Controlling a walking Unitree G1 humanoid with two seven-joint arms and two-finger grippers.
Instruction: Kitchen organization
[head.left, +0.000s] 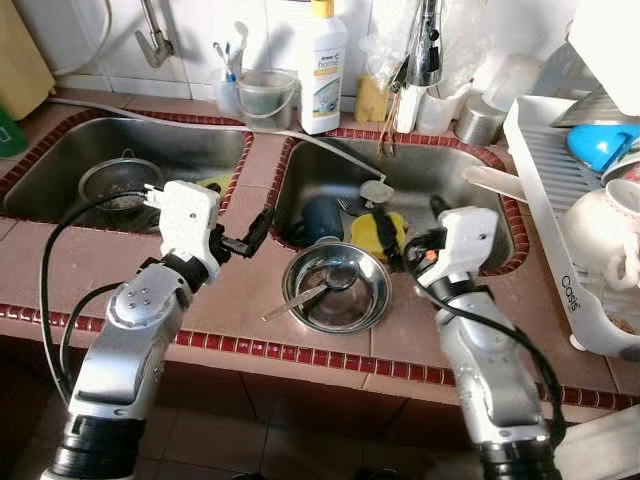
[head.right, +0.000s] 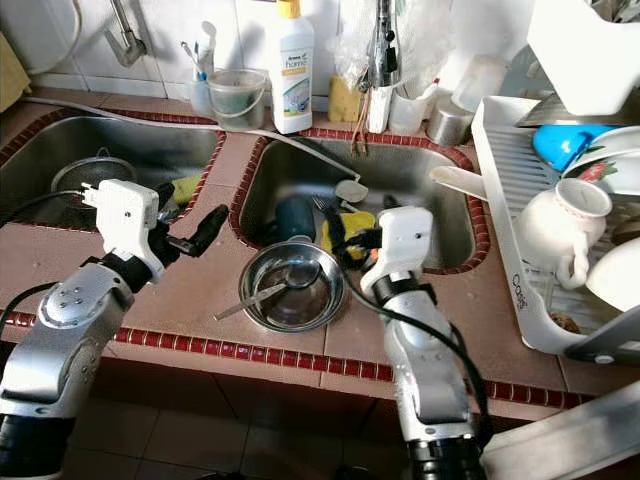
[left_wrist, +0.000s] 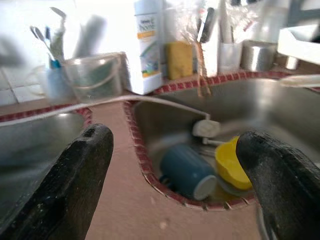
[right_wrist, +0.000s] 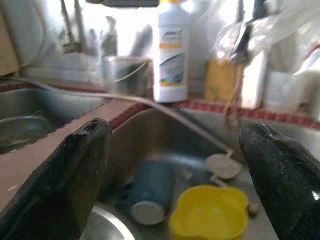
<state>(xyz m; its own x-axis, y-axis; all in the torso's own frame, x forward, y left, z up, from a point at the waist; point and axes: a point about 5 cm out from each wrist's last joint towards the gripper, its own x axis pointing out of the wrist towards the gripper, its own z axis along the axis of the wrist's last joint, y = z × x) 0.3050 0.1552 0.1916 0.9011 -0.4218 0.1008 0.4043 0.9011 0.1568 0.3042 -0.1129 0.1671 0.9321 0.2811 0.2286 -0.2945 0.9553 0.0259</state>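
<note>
Tiled counter (head.left: 60, 265) with two sinks, both grippers raised over its front edge.
Left to right: left gripper (head.left: 243, 236), fingers spread, above the divider; steel bowl (head.left: 338, 287) holding a spoon (head.left: 312, 290) at the front edge; white "home" bottle (head.left: 323, 68) at the back edge; right gripper (head.left: 408, 250), fingers spread; rack (head.left: 545, 215) marked "Oasis".

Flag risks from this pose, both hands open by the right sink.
1. The steel bowl sits at the sink edge with a loose spoon inside; a nudge from the right hand could tip it in.
2. The thin white hose crosses the counter ahead of the left hand; fingers may snag it.
3. The blue cup lies on its side and might roll when gripped.
</note>
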